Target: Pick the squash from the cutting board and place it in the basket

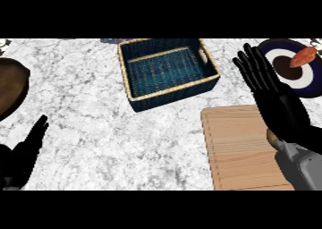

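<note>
A light wooden cutting board [239,152] lies at the lower right. My right hand [281,107] hovers over its far right part, open, with straight fingers [256,67] pointing away toward the plate. A small tan-brown sliver [272,137] peeks out from under the right wrist on the board; it may be the squash, but most of it is hidden. The basket [129,78], dark blue inside with a straw-coloured rim, stands at the top centre, left of the right hand. My left hand [22,156] rests open at the lower left.
A navy and white ringed plate [312,82] sits at the top right with an orange-red vegetable [302,57] on it. A large brown rounded object [6,89] fills the left edge. Grey marble counter [111,134] spreads between the basket, the board and the left hand.
</note>
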You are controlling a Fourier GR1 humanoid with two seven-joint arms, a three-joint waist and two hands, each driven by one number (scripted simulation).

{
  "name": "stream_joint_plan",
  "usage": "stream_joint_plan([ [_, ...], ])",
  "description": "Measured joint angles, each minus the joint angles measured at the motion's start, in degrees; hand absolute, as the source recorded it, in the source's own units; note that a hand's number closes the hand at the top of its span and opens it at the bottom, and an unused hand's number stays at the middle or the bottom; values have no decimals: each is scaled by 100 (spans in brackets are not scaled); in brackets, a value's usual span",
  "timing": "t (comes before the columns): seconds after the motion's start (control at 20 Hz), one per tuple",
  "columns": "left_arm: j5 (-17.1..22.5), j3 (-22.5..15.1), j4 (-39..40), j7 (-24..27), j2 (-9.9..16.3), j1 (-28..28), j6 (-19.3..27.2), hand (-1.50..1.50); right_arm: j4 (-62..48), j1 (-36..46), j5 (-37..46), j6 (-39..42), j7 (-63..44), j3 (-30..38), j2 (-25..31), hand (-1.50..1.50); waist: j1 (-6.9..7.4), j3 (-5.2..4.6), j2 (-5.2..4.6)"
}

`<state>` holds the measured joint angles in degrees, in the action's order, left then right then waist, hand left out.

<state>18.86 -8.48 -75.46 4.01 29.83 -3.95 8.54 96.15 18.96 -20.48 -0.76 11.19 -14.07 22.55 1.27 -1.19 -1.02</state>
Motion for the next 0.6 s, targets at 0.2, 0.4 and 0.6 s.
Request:
stream_joint_plan([
  [0.2,-299,609,-416,-376,870,-1782,409,0,-48,-291,-266,391,-25,342,387,150,61,366,188],
  [0.4,-117,748,-680,-84,585,-1594,394,0,-38,-470,-308,874,119,382,744,150,-303,239,262],
  [0.6,128,433,-1426,206,-213,-779,477,0,137,-935,174,1125,486,116,982,-150,-513,166,220],
])
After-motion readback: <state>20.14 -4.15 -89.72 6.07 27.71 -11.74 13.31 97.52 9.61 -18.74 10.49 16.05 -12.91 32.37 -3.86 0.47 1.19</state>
